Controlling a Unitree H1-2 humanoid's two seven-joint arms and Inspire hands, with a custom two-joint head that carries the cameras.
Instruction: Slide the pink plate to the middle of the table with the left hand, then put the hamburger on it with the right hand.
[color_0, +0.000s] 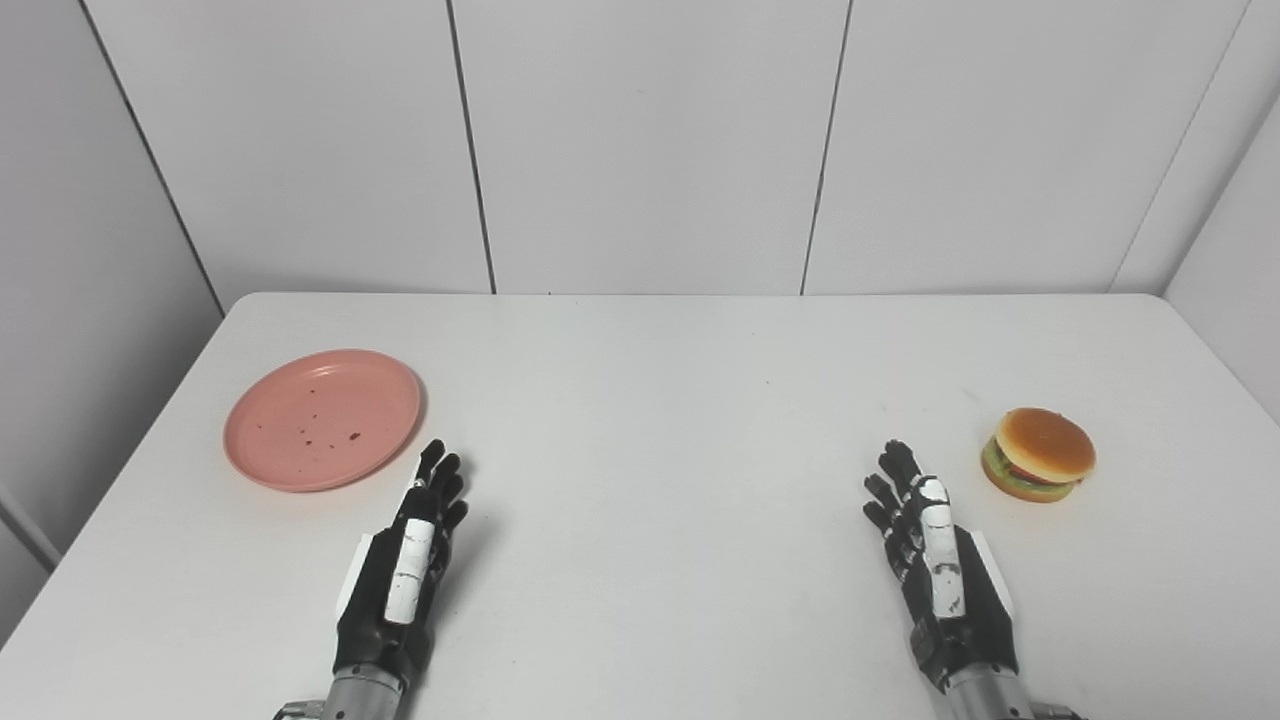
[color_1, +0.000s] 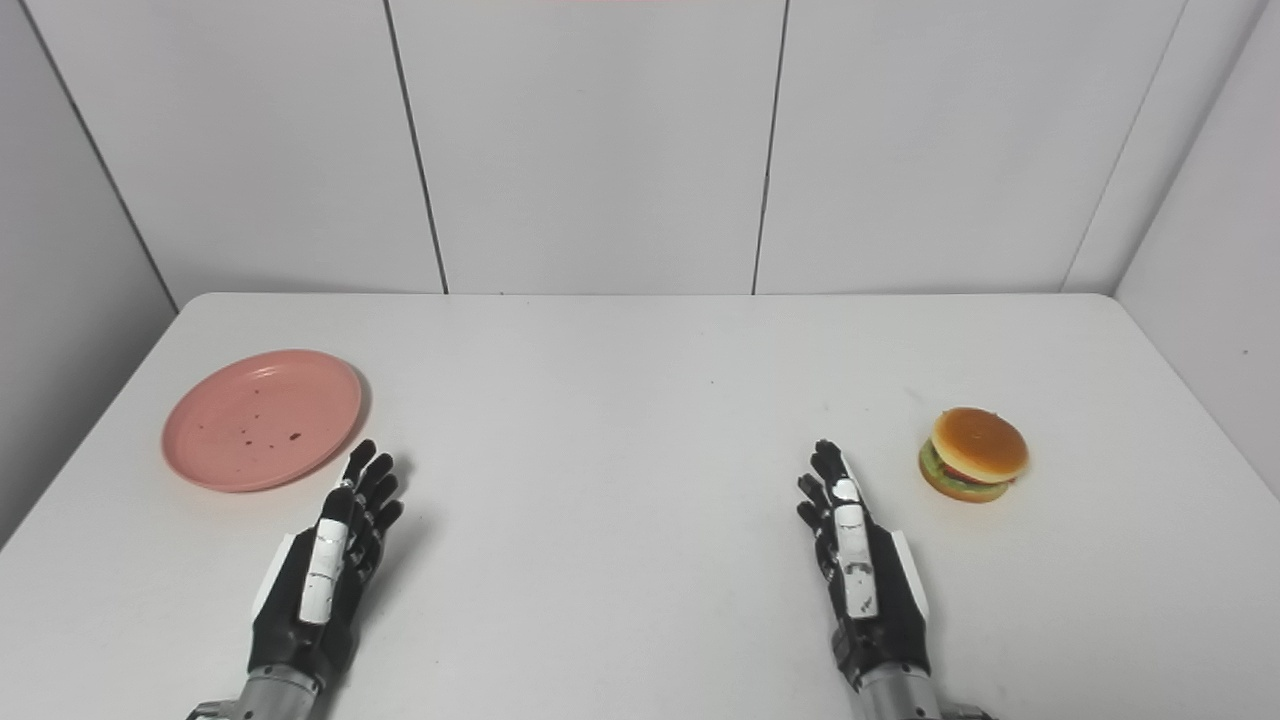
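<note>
White wall panels stood behind a white table (color_0: 650, 380). Both black robot hands lay near its front edge, fingers extended, holding nothing. The pink plate (color_0: 322, 418), speckled with dark crumbs, sat just beyond and outward of the left hand (color_0: 400, 575). The hamburger (color_0: 1038, 454) sat near the right hand (color_0: 940, 570), outward of its fingertips, not touching.

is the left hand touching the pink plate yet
No, the left hand lies open on the table, its fingertips just short of the pink plate.
</note>
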